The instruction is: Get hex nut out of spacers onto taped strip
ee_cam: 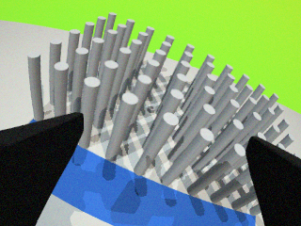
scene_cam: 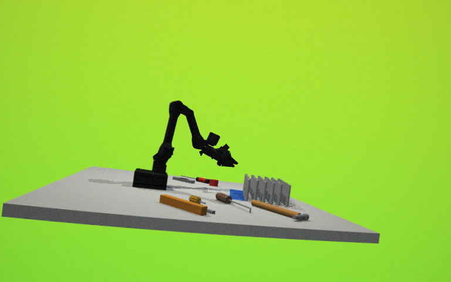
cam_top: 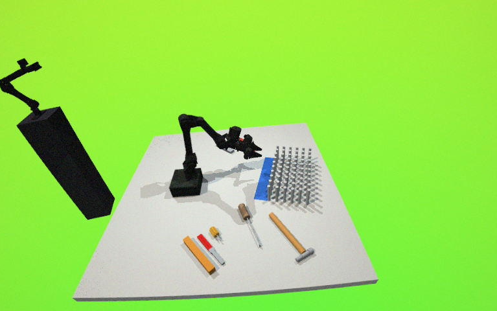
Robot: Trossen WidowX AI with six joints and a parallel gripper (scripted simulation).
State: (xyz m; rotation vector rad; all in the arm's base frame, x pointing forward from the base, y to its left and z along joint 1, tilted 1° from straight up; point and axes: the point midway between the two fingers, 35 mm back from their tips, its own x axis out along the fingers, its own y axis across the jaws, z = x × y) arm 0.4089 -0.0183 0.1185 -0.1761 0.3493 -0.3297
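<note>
My gripper [cam_top: 260, 152] [scene_cam: 236, 164] [ee_cam: 168, 134] is open and empty, in the air above and in front of the spacer field. Thin grey spacers [cam_top: 277, 194] [scene_cam: 247, 188] [ee_cam: 122, 127] stand upright in rows. The blue taped strip [cam_top: 262, 184] [scene_cam: 236, 194] [ee_cam: 68, 184] runs along their near side in the wrist view; no nut shows on it. A small dark spot [ee_cam: 150, 109] deep between the spacers may be the nut; it is too small to be sure. A brown-handled tool [cam_top: 243, 211] [scene_cam: 223, 198] with a thin shaft and bent tip lies on the table outside the field.
A hammer [cam_top: 287, 232] [scene_cam: 276, 208] lies beyond it. An orange bar [cam_top: 199, 254] [scene_cam: 183, 204], red-handled tool [cam_top: 205, 241] and stubby yellow driver [cam_top: 214, 231] [scene_cam: 195, 199] lie together. A red block [scene_cam: 213, 183], red-black screwdriver [scene_cam: 202, 180] and grey object [scene_cam: 183, 179] lie at the back.
</note>
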